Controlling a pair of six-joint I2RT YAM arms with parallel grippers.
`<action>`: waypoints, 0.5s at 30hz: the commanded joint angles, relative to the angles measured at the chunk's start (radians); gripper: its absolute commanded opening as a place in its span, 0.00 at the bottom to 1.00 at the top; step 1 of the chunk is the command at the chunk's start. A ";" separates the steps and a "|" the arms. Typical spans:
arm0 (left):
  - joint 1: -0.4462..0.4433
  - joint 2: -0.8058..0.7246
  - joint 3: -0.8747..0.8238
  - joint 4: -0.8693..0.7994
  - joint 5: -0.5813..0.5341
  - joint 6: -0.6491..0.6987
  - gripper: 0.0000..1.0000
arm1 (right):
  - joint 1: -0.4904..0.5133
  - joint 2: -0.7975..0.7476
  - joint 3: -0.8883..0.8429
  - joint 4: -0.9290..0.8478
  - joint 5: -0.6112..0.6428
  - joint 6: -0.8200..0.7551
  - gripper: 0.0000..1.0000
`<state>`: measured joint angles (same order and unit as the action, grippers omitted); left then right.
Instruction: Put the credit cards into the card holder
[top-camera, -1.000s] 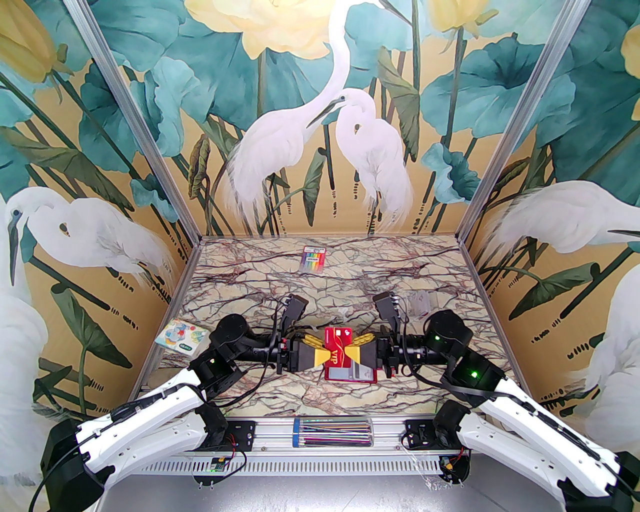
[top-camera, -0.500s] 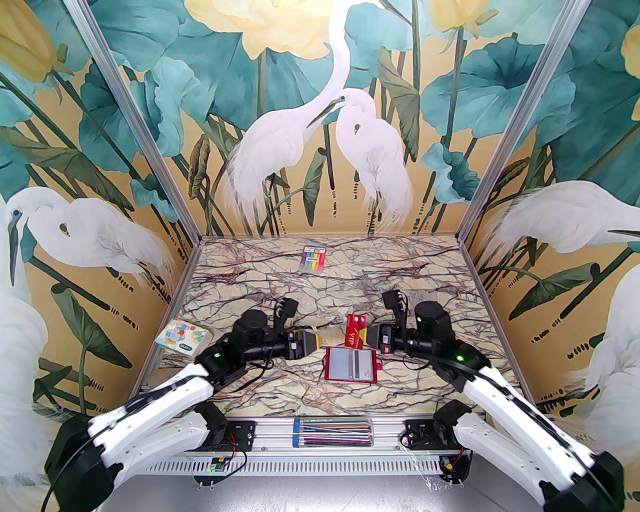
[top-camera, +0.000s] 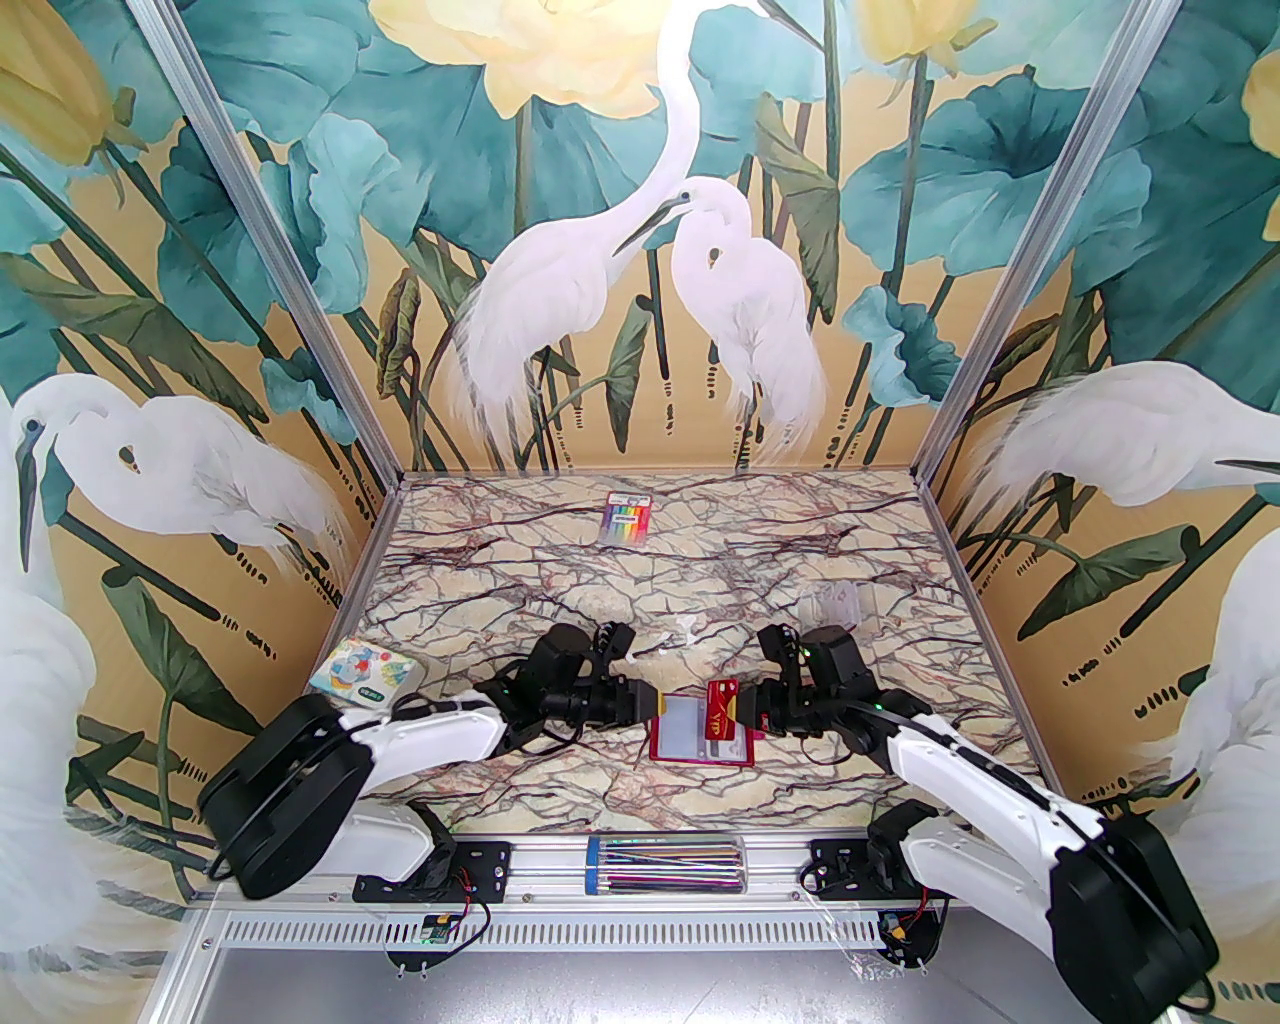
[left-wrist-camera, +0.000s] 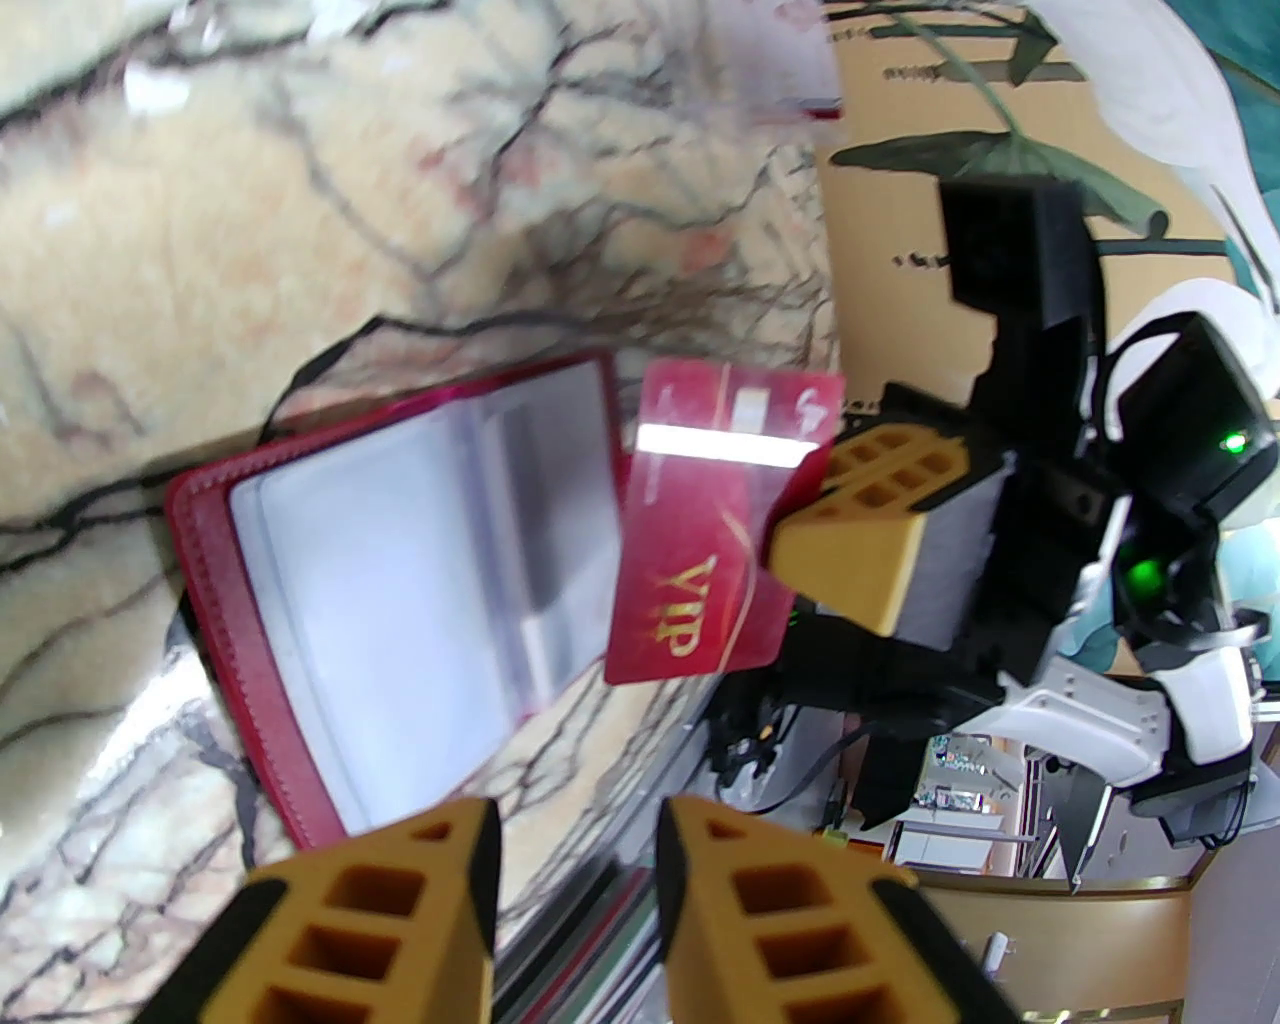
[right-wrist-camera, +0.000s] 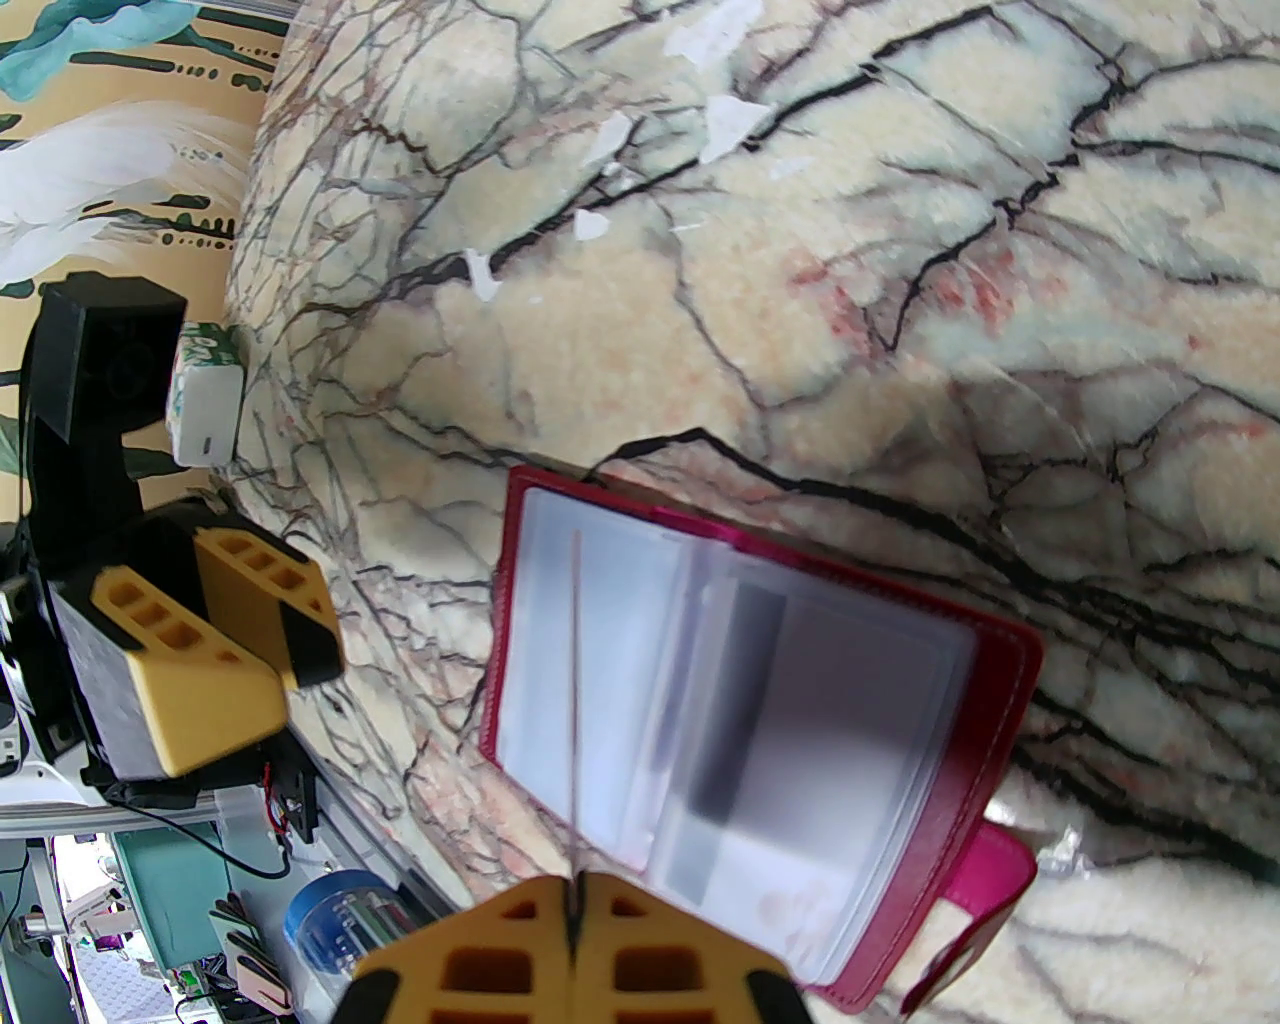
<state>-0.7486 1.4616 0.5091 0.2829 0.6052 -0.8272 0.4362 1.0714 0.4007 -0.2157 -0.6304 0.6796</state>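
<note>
Right gripper (top-camera: 745, 705): jaws closed on one long edge of the red VIP card (top-camera: 722, 705). From my right wrist the card (right-wrist-camera: 575, 700) runs edge-on as a thin line straight out from the fingertips (right-wrist-camera: 575, 900).

Card position: above the right half of the card holder (top-camera: 685, 728), tilted, lettered face up. From my left wrist its lower edge (left-wrist-camera: 700, 540) sits at the holder's right page; contact cannot be confirmed.

Card holder: lies open and flat on the marble table (top-camera: 640, 590), near centre, between my two grippers, clear sleeves up (right-wrist-camera: 750, 700), snap tab toward the near right. A pale face with a dark stripe shows behind the sleeve.

Left gripper (top-camera: 650, 703): just beside the holder's left edge, fingers (left-wrist-camera: 740, 920) apart with nothing between them.
</note>
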 joint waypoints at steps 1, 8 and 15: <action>-0.010 0.042 0.030 0.052 0.008 -0.001 0.31 | -0.005 0.026 -0.019 0.064 -0.016 0.006 0.00; -0.017 0.128 0.046 0.052 -0.002 0.001 0.30 | -0.005 0.059 -0.029 0.088 -0.016 0.001 0.00; -0.029 0.172 0.057 0.047 -0.011 0.005 0.29 | -0.005 0.090 -0.036 0.116 -0.020 0.015 0.00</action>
<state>-0.7696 1.6184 0.5339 0.3153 0.6044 -0.8268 0.4362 1.1469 0.3744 -0.1307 -0.6327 0.6804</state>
